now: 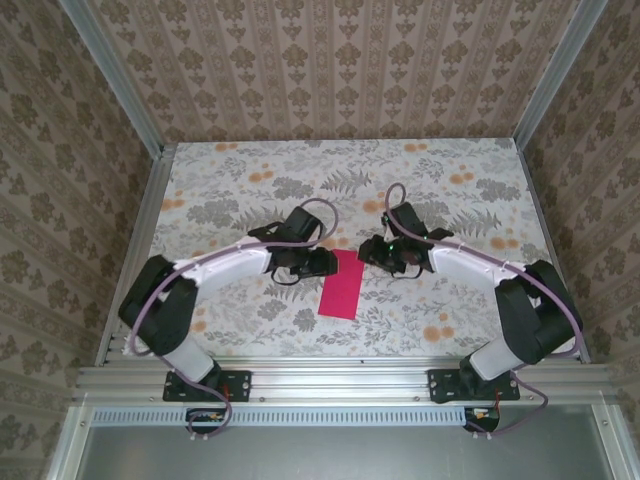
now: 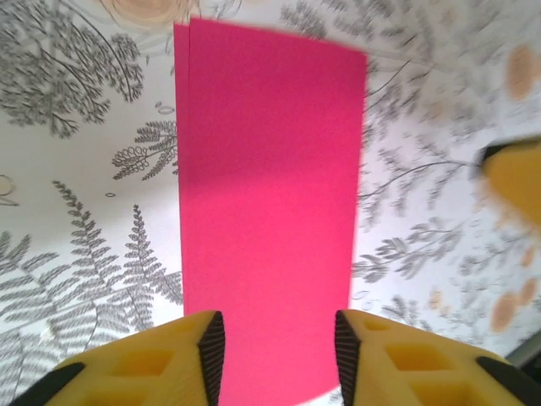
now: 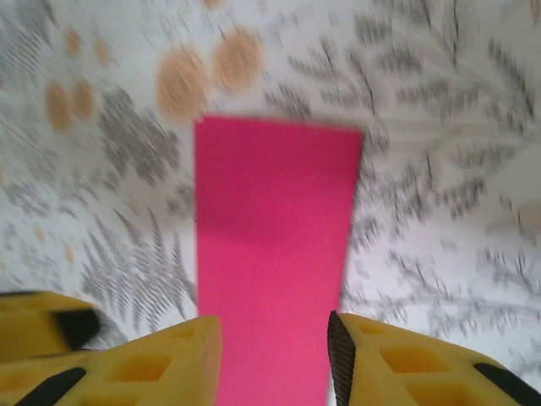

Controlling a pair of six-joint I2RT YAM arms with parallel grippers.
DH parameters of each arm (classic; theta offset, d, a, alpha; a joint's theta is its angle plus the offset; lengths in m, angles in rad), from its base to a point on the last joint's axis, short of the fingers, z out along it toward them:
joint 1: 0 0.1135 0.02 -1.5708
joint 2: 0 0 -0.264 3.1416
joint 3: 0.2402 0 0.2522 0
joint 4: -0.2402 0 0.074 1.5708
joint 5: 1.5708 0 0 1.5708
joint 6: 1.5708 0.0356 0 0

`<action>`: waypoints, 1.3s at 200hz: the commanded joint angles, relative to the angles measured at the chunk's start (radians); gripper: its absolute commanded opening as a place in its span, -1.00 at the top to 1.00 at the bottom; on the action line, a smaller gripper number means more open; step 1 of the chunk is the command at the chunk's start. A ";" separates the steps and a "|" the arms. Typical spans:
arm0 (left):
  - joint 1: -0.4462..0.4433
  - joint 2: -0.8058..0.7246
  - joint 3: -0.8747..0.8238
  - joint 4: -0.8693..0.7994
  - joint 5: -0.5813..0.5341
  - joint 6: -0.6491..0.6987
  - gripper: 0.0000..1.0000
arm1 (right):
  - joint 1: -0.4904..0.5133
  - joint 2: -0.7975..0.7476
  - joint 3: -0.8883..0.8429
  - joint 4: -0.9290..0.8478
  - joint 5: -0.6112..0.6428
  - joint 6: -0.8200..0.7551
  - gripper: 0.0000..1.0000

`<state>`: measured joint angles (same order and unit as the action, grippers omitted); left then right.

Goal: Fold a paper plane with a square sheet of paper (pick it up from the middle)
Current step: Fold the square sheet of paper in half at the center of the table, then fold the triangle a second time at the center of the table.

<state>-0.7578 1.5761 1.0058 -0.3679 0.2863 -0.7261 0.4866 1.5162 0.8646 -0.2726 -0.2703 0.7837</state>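
Note:
The square sheet of paper (image 1: 341, 285) is magenta-pink and lies flat on the flowered tablecloth, folded in half into a long rectangle. Two layered edges show along its left side in the left wrist view (image 2: 270, 211). My left gripper (image 1: 325, 262) hovers at its upper left corner, open, with the paper's far end below the gap (image 2: 279, 355). My right gripper (image 1: 368, 252) hangs at the upper right, also open (image 3: 275, 359), over the paper (image 3: 275, 237). Neither gripper holds anything. The paper plane is not yet made.
The tablecloth (image 1: 250, 190) covers the table inside patterned walls and aluminium rails (image 1: 140, 230). The two grippers face each other closely across the paper's far end; the right gripper's yellow finger (image 2: 511, 178) shows at the edge of the left wrist view.

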 commanded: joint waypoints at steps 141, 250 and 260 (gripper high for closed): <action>0.098 0.048 -0.098 0.098 0.116 -0.044 -0.03 | 0.136 0.117 -0.084 0.122 0.002 0.096 0.21; 0.083 0.115 -0.060 0.086 0.142 -0.038 -0.05 | 0.132 0.134 -0.127 0.141 0.013 0.100 0.26; 0.079 0.126 -0.055 0.089 0.150 -0.038 -0.05 | 0.132 0.134 -0.129 0.144 0.011 0.100 0.26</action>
<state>-0.6682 1.6730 0.9150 -0.2737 0.4042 -0.7639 0.6182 1.6405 0.7712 -0.1101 -0.2691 0.8677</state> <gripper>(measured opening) 0.525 0.373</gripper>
